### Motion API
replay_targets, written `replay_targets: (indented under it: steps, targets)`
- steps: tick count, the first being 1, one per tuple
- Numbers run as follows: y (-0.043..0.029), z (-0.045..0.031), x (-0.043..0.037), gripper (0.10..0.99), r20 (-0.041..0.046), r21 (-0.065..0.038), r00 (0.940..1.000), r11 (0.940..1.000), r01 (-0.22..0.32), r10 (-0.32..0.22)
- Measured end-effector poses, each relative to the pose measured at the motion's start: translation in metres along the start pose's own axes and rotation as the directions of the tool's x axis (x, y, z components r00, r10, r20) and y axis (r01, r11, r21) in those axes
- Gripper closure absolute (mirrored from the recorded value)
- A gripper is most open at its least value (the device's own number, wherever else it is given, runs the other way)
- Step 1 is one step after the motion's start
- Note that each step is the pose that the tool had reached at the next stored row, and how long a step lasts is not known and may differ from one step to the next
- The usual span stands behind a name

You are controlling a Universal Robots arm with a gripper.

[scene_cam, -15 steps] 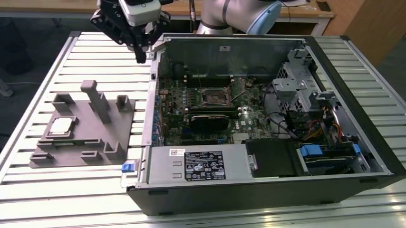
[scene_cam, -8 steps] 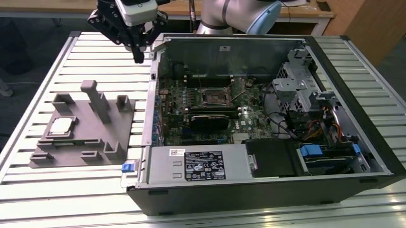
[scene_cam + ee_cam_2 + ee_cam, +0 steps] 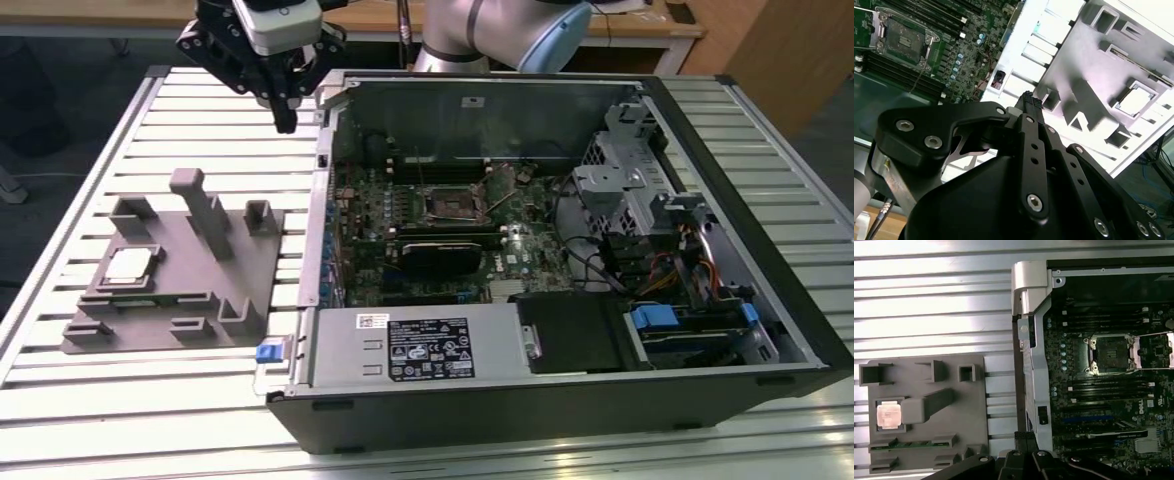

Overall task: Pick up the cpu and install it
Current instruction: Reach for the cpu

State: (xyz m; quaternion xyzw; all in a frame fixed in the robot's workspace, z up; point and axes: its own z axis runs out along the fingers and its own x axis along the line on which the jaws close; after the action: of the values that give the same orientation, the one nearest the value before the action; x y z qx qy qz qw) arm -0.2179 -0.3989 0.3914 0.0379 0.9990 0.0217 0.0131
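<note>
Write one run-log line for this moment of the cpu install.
tool: shut, empty, near case corner | cpu: in grey fixture, untouched | socket: open, vacant | stage: pick not begun

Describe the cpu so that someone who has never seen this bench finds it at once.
Start from the open computer case; beside it, on the exterior view's left, lies a grey fixture. In a square recess of that fixture sits the cpu, small, flat and square. Its pale silver-white top stands out against the uniformly grey fixture around it.
</note>
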Motion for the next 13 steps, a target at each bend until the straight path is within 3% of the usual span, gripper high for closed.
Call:
replay_targets:
  steps: [13]
  targets:
    - [-0.0007,-0.0001,0.0086,0.980,0.0000,0.000,1.0000,1.0000,0.000,0.000]
